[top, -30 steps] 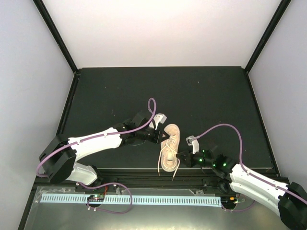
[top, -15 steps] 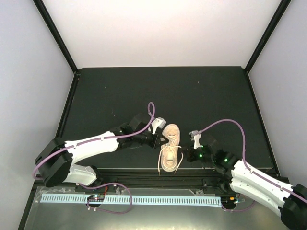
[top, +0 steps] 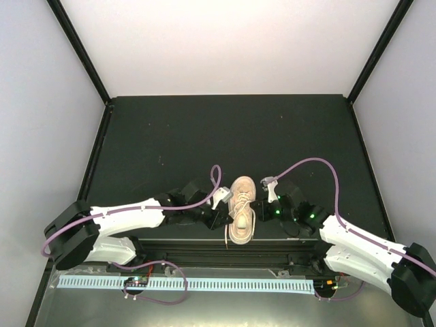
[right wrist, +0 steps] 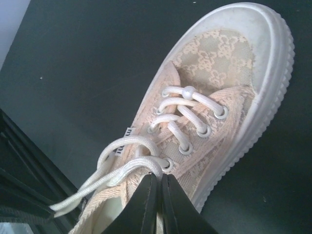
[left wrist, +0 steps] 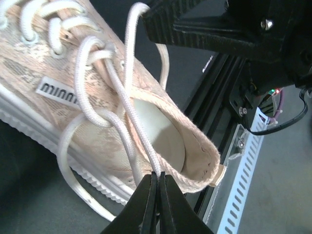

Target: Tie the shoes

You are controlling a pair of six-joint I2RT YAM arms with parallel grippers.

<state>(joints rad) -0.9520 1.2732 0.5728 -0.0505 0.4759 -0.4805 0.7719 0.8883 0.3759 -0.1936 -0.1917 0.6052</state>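
Observation:
The shoe (top: 242, 204) is a pale beige-pink sneaker with cream laces, lying near the table's front edge with its toe pointing away from the arms. My left gripper (top: 227, 210) is at the shoe's left side and my right gripper (top: 257, 208) at its right side. In the left wrist view, the left gripper (left wrist: 159, 176) is shut on a lace strand (left wrist: 127, 114) by the heel opening of the shoe (left wrist: 29, 63). In the right wrist view, the right gripper (right wrist: 159, 177) is shut on a lace loop (right wrist: 127, 167) at the top eyelet of the shoe (right wrist: 219, 53).
A black frame rail (top: 204, 248) and a perforated metal strip (top: 197, 283) run along the near edge just behind the heel. One loose lace end (top: 227, 238) hangs over that edge. Dark table surface (top: 225, 136) stretches beyond the toe, closed in by white walls.
The left gripper has moved back along the shoe toward the heel. The right gripper moved up and left to the top eyelets and shut. One of the lace ends that trailed over the edge is drawn up.

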